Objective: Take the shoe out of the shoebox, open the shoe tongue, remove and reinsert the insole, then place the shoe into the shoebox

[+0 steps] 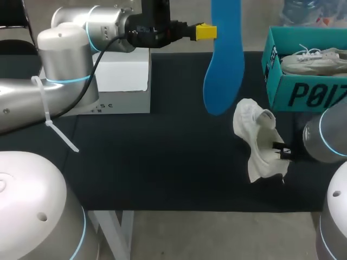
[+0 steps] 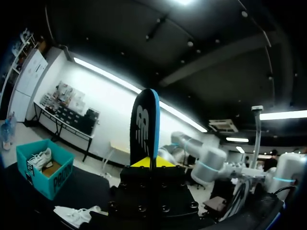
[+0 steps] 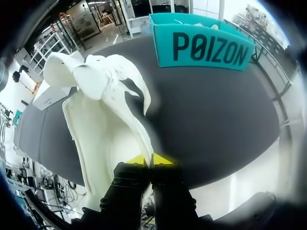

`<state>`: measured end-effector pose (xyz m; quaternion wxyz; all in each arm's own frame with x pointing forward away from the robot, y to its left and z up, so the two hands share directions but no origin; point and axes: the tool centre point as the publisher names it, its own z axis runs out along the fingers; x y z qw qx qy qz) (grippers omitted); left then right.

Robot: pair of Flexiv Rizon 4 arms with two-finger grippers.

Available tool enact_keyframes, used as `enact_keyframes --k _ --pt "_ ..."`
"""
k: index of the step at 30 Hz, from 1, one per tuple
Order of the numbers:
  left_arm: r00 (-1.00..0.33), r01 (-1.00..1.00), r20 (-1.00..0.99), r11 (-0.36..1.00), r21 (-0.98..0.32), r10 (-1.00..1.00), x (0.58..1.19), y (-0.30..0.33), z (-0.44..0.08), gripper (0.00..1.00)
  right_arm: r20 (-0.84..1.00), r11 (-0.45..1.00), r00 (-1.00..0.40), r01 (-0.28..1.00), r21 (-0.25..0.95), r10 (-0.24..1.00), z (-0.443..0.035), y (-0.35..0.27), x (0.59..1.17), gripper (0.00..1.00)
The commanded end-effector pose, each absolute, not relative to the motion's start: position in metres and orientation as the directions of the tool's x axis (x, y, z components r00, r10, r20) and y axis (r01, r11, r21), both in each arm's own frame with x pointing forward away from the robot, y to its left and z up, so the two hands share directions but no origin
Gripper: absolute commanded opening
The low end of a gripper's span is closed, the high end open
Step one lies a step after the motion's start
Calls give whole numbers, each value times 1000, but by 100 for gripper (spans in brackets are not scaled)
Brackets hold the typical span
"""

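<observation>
— Where has the robot got the insole?
— The blue insole [image 1: 223,59] hangs in the air just beside the teal shoebox [image 1: 306,95], on the side facing the left arm, with its rounded end pointing down at the black table [image 1: 162,162]. The left gripper [image 1: 208,31] pinches it. In the left wrist view the yellow fingertips [image 2: 165,163] press on the insole's thin edge from both sides.
— And the shoe?
— The white shoe [image 1: 258,142] is held off the table in front of the shoebox's printed wall, on the robot's side of it. It hangs limp and crumpled. The right gripper [image 3: 149,159] has its fingers almost together, nipping the shoe's material at its lower edge.
— Is anything inside the shoebox?
— A second white shoe [image 1: 317,58] lies in it, laces up.
— What else is on the table?
— A white box [image 1: 123,81] sits well apart from the shoebox, across the table under the left arm
</observation>
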<state>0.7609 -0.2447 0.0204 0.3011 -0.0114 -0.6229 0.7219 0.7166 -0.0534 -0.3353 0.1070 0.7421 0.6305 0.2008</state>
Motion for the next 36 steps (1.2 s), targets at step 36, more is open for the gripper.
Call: enact_keyframes --k 36 --pt "-818 -420 359 -42 -906 450 761 -245 20 0 184 -290 237 885 365 954 -404 -32 713 33"
